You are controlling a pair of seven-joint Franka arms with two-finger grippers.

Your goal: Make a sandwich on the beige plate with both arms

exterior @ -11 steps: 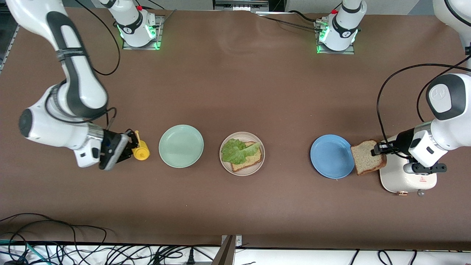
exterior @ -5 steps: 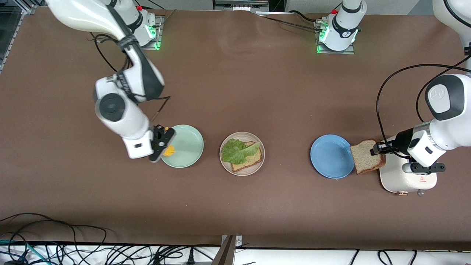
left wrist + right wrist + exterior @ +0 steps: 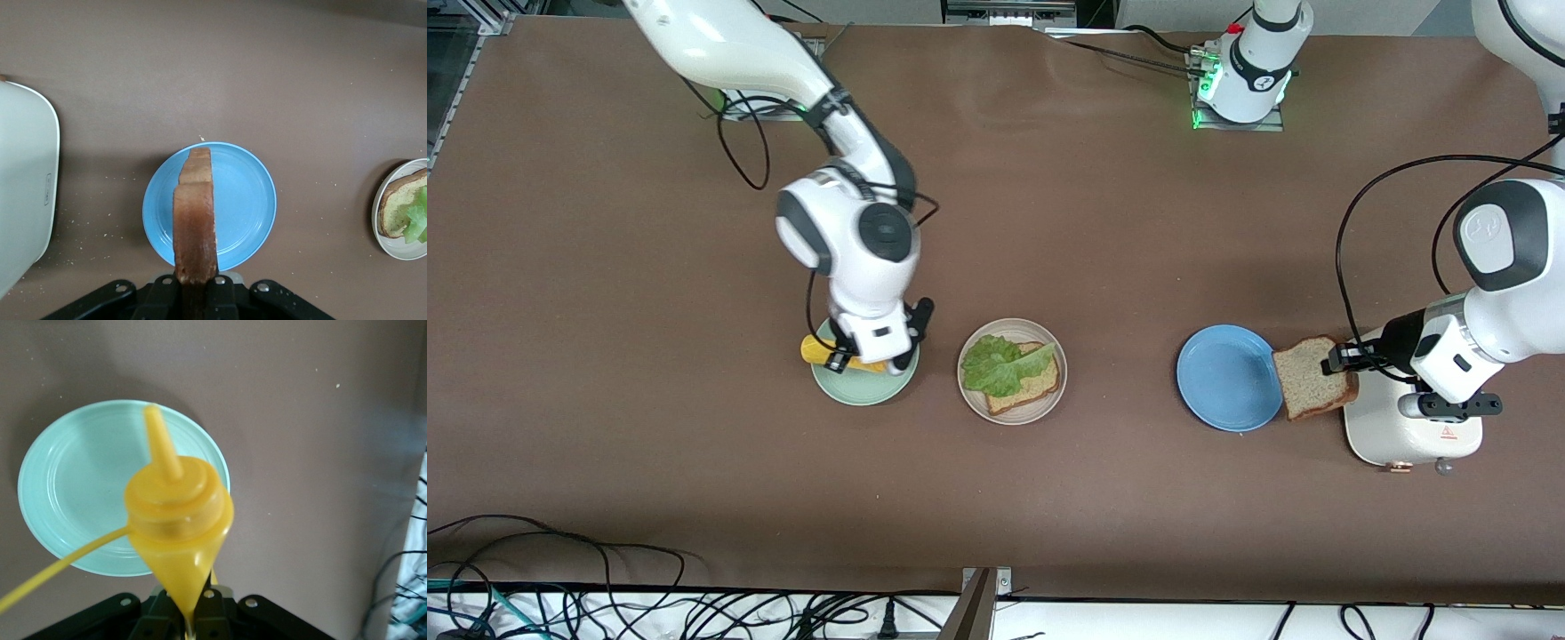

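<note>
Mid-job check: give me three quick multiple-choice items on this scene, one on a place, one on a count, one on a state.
1. The yellow squeeze bottle hangs over:
A. mint plate
B. blue plate
C. toaster

2. Plates on the table:
A. two
B. three
C. four

3. The left end effector is:
A. open
B. shut on nothing
C. shut on the bread slice

Answers: 1 A, right end effector holds it above mint; 2 B, mint, beige plate, blue; 3 C, slice clamped upright.
</note>
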